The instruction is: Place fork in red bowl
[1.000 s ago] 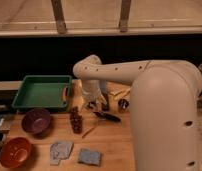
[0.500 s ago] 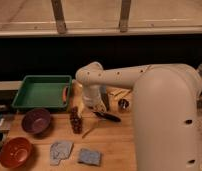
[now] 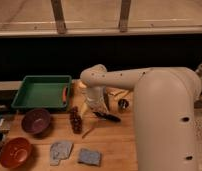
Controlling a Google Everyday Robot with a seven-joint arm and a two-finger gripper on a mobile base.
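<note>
The fork (image 3: 89, 131), a thin olive-grey utensil, lies on the wooden table just right of a brown ridged object. The red bowl (image 3: 14, 152) sits at the front left corner of the table, far from the fork. My gripper (image 3: 98, 105) hangs from the white arm over the middle of the table, a little behind and above the fork. It points down, partly hidden by its own wrist. Its jaws look open and nothing shows between them.
A dark purple bowl (image 3: 36, 121) stands behind the red one. A green tray (image 3: 41, 92) is at the back left. A black-handled utensil (image 3: 109, 117), a brown ridged object (image 3: 75, 120), a small dark cup (image 3: 123, 104), pale yellow utensils (image 3: 116, 93) and two grey-blue sponges (image 3: 60, 149) lie around.
The arm has dropped lower toward the table, bringing the gripper down near the fork. The objects on the table have not moved.
</note>
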